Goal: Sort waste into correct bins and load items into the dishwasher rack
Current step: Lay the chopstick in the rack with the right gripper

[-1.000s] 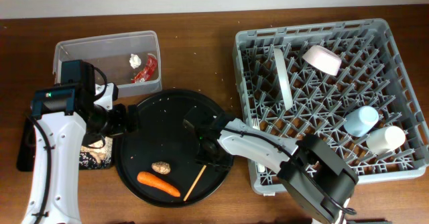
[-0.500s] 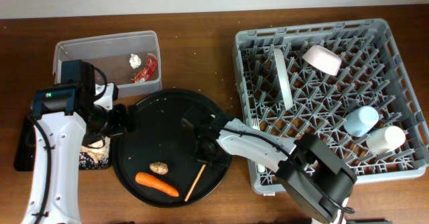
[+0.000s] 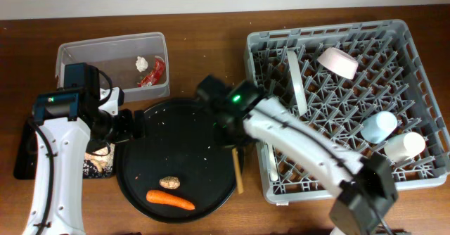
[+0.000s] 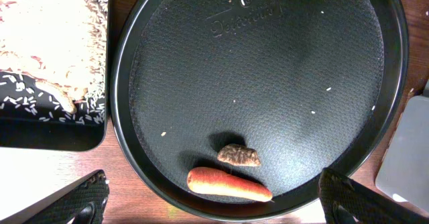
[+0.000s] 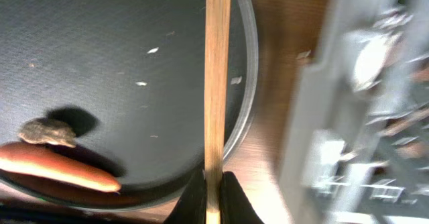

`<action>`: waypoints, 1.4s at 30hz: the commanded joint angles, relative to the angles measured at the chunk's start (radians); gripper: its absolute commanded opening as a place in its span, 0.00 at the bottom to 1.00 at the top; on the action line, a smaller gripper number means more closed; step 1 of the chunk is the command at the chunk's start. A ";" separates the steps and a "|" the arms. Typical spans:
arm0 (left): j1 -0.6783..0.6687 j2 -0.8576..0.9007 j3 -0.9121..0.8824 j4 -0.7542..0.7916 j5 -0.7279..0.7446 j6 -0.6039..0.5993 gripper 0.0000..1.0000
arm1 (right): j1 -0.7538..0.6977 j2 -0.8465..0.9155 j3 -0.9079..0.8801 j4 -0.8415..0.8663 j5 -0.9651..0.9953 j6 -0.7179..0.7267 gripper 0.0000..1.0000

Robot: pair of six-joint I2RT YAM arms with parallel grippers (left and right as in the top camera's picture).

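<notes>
My right gripper (image 3: pixel 234 145) (image 5: pixel 213 196) is shut on the thin wooden chopstick (image 3: pixel 237 170) (image 5: pixel 217 83) and holds it above the gap between the round black tray (image 3: pixel 176 122) and the grey dishwasher rack (image 3: pixel 422 45). My left gripper (image 3: pixel 133 126) (image 4: pixel 214 214) is open and empty at the round tray's left rim. The orange carrot (image 3: pixel 171 200) (image 4: pixel 228 185) and the brown lump (image 3: pixel 169 183) (image 4: pixel 239 155) lie on the round tray. The clear tub (image 3: pixel 77 55) holds the red wrapper (image 3: pixel 153 72) and white paper (image 3: pixel 141 63).
The shallow black tray (image 3: pixel 28 150) at the left holds beige scraps (image 4: pixel 40 43). The rack holds a plate (image 3: pixel 296 80), a pink-white bowl (image 3: pixel 339 62), a blue cup (image 3: pixel 378 126) and a cream cup (image 3: pixel 404 145).
My right gripper took the chopstick off the round tray, lifted it and swung right toward the rack. The carrot and lump shifted slightly with the tray. The left arm has not moved.
</notes>
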 commanded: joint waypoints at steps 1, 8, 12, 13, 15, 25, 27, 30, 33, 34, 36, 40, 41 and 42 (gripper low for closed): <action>-0.005 -0.008 -0.005 0.000 0.011 0.002 0.99 | -0.122 -0.052 0.026 -0.060 0.071 -0.149 0.05; -0.005 -0.008 -0.005 0.000 0.011 0.002 0.99 | -0.274 -0.045 -0.067 -0.036 0.092 -0.324 0.06; -0.005 -0.008 -0.005 -0.001 0.011 0.002 0.99 | -0.274 -0.045 -0.164 0.072 0.092 -0.323 0.07; -0.005 -0.008 -0.005 -0.001 0.011 0.002 0.99 | -0.274 -0.045 -0.174 0.089 0.092 -0.323 0.07; -0.005 -0.008 -0.005 -0.001 0.011 0.002 0.99 | -0.274 -0.045 -0.177 0.113 0.092 -0.323 0.38; -0.005 -0.008 -0.023 0.000 0.018 -0.003 0.99 | -0.274 -0.171 -0.031 -0.018 0.081 -0.322 0.50; -0.005 -0.008 -0.048 0.000 0.049 -0.025 0.99 | -0.280 -0.258 -0.026 -0.017 0.055 -0.323 0.66; -0.005 -0.008 -0.108 0.000 0.180 -0.068 0.99 | -0.343 -0.373 -0.026 -0.045 0.019 -0.350 0.72; -0.025 -0.008 -0.209 0.017 0.182 -0.214 0.99 | -0.453 -0.403 -0.026 -0.098 0.019 -0.353 0.80; -0.035 -0.008 -0.235 0.023 0.175 -0.257 0.99 | -0.487 -0.397 -0.028 -0.112 0.019 -0.353 0.80; -0.073 -0.008 -0.320 0.029 0.141 -0.415 0.99 | -0.566 -0.383 -0.032 -0.137 0.019 -0.359 0.80; -0.214 -0.008 -0.443 0.093 0.142 -0.638 0.99 | -0.674 -0.355 -0.063 -0.146 0.020 -0.383 0.80; -0.259 -0.008 -0.462 0.094 0.142 -0.710 0.99 | -0.685 -0.354 -0.083 -0.143 0.020 -0.383 0.80; -0.289 -0.008 -0.475 0.103 0.142 -0.746 0.99 | -0.691 -0.354 -0.101 -0.139 0.020 -0.383 0.81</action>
